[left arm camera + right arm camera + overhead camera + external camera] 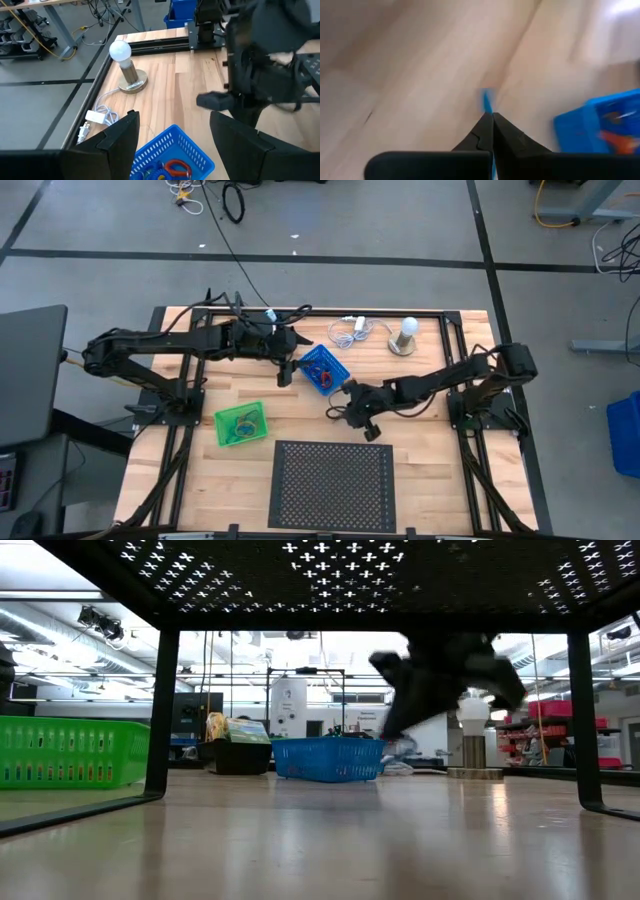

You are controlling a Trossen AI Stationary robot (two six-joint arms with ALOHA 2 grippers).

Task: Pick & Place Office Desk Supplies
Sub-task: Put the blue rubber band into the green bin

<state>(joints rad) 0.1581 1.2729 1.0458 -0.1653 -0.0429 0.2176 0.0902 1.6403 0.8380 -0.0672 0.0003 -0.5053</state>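
Note:
My right gripper [492, 116] is shut on a thin blue item [485, 101]. It hovers over bare wood just right of the blue tray [322, 370], near its front corner [342, 392]. The blue tray [170, 155] holds red and blue loops [172, 167]. My left gripper [173, 120] is open at that tray's left side [285, 367], touching nothing. The green tray [240, 423] lies nearer the front and holds small loops. In the low view a black tray [238, 755] with yellow-green items stands behind the blue tray [328, 758]. My right gripper pinches the thin blue item between its two fingertips. A short blue end [485, 100] sticks out past the tips. The fingers slant down toward the table top. The picture is blurred, so the item's shape and whether it touches the wood do not show.
A large black perforated sheet [333, 485] lies at the table's near edge. A white bulb on a round base [405, 335] and a white coiled cable [350, 330] sit at the far side. Bare wood shows between the blue tray and the table's right frame [455, 380].

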